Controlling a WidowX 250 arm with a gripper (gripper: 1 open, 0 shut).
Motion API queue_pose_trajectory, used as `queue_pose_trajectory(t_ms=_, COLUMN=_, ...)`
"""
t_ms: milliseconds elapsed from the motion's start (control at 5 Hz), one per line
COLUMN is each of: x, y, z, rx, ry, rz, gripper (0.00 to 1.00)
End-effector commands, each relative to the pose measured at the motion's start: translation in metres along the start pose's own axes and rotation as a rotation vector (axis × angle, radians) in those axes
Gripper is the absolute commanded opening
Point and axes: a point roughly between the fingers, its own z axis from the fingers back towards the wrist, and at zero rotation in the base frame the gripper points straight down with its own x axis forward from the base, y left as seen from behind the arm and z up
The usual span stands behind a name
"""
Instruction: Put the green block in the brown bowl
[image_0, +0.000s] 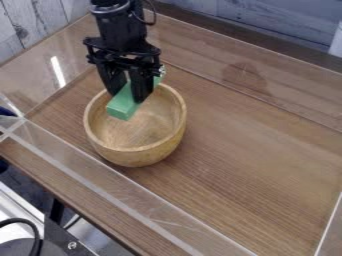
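- My black gripper (124, 88) points straight down, jaws pinching the small bright green rectangular block (123, 102).
- The block hangs roughly level, long axis running from near-left to far-right, its near end inside the round light-brown wooden bowl (158, 150), over the floor's left half.
- I judge that spreading the jaws drops it in.

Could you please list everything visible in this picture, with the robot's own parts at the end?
green block: one, bright green, held roughly level between the fingers, over the bowl's far-left side.
brown bowl: one, light-brown wood, left of centre on the table.
table: one, brown wood grain, fills most of the view.
clear walls: several, transparent, along the table's edges.
gripper: one, black, pointing down, closed on the block.
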Motion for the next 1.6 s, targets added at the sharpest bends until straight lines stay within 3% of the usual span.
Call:
queue_pose_trajectory(t_ms=0, x=0.009, y=0.002, z=0.023, rx=0.016, ry=-0.081, rz=0.005, gripper=0.0)
queue_pose_trajectory(t_ms=600, x=0.006, y=0.0, z=0.023, rx=-0.005, ry=-0.066, rz=0.02, gripper=0.0)
queue_pose_trajectory(t_ms=1400, x=0.0, y=-0.004, z=0.003, rx=0.029, ry=-0.028, rz=-0.006, gripper=0.0)
